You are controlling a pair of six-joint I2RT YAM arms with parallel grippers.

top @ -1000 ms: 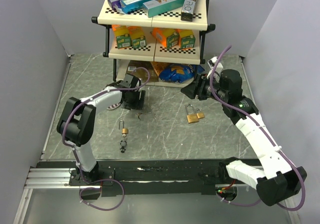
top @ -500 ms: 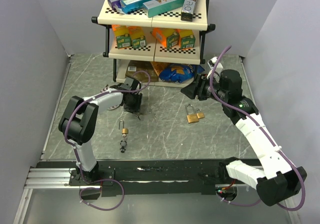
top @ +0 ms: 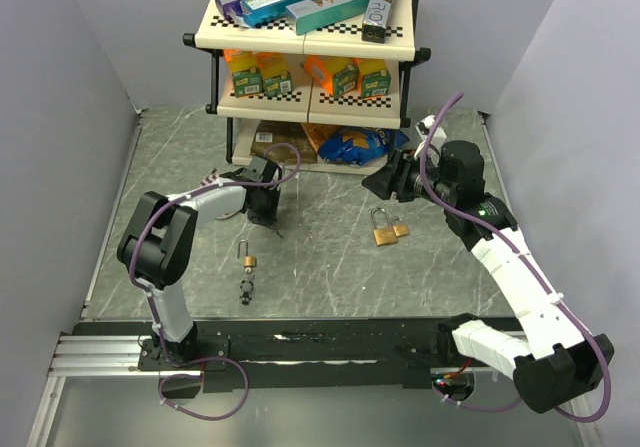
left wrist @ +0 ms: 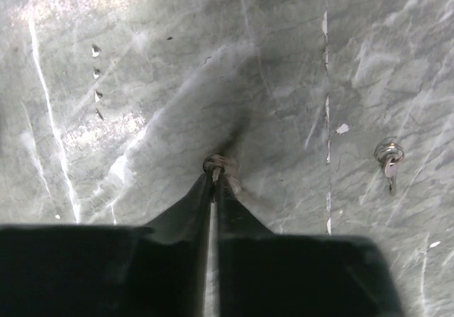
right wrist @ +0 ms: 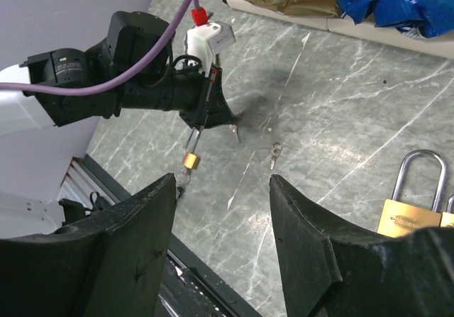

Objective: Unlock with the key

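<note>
My left gripper point(left wrist: 214, 179) is low on the table, shut on a small silver key point(left wrist: 217, 165) pinched at its fingertips. From the right wrist view that key point(right wrist: 236, 128) pokes out under the left gripper point(right wrist: 216, 118). A second loose key point(left wrist: 389, 162) lies on the table to its right. A small brass padlock point(top: 247, 258) with a long shackle lies nearer the arm bases. Two larger brass padlocks point(top: 386, 230) lie at mid-right. My right gripper point(right wrist: 221, 184) hangs open above the table, close to those padlocks point(right wrist: 415, 207), and holds nothing.
A three-tier shelf rack point(top: 310, 37) with boxes stands at the back, with a blue bag point(top: 352, 145) and a brown packet on its bottom shelf. A dark key bunch point(top: 245, 289) lies just below the small padlock. Grey walls close in both sides.
My left gripper has closed from open onto the key and shifted slightly toward it. The right arm and the padlocks have not moved.
</note>
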